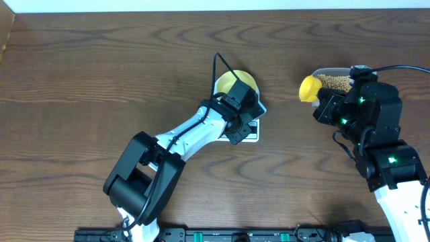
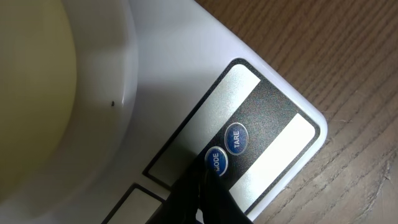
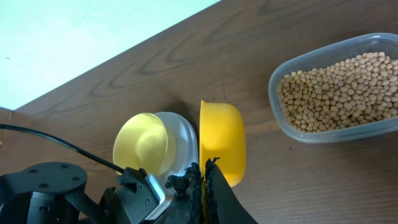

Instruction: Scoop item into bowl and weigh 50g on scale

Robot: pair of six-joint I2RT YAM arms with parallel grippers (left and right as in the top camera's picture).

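Overhead view: a dark wooden table with two robot arms. At the centre sits the white scale, and the pale-yellow bowl rests on its platform. The bowl looks empty in the right wrist view, so weighing seems not yet begun.

The left gripper reaches down at 5 o'clock from the bowl. Its fingers are pressed together into one dark tip and hold nothing. The tip meets the edge of the MODE button, with the TARE button just beside it at 1 o'clock. This closed, pointed pose probably serves to poke a button and ready the scale.

At 3 o'clock from the bowl, well apart, lies a clear plastic tub holding a thick layer of tan beans.

The right gripper pinches the handle of a bright yellow scoop, which hangs between bowl and tub. No beans show in it. It appears to wait its turn, close to the tub for the first dip.
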